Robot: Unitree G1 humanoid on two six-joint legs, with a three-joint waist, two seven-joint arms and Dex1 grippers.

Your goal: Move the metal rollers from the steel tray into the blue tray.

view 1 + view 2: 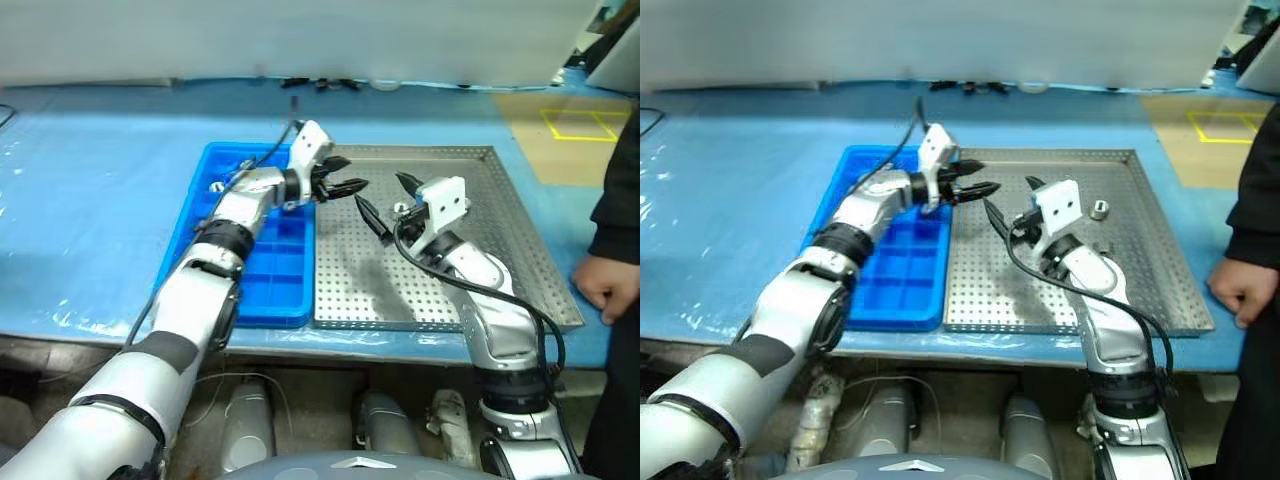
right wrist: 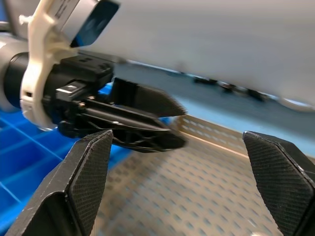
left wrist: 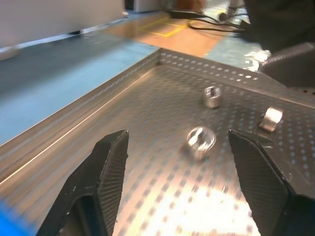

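Note:
Three metal rollers (image 3: 201,142) lie on the perforated floor of the steel tray (image 1: 350,290); one roller (image 1: 1099,209) shows just right of my right hand. The blue tray (image 1: 270,285) adjoins the steel tray's left side. My left gripper (image 1: 345,177) hovers over the steel tray's left part, just past the blue tray's edge. It is open with nothing between its fingers (image 3: 106,177), and the rollers lie beyond them. My right gripper (image 1: 390,200) is wide open over the middle of the steel tray, facing the left gripper (image 2: 138,123), empty.
A person stands at the table's right side with a hand (image 1: 605,285) near the steel tray's right rim. Blue sheeting (image 1: 90,200) covers the table. Cables and small items (image 1: 325,84) lie along the far edge.

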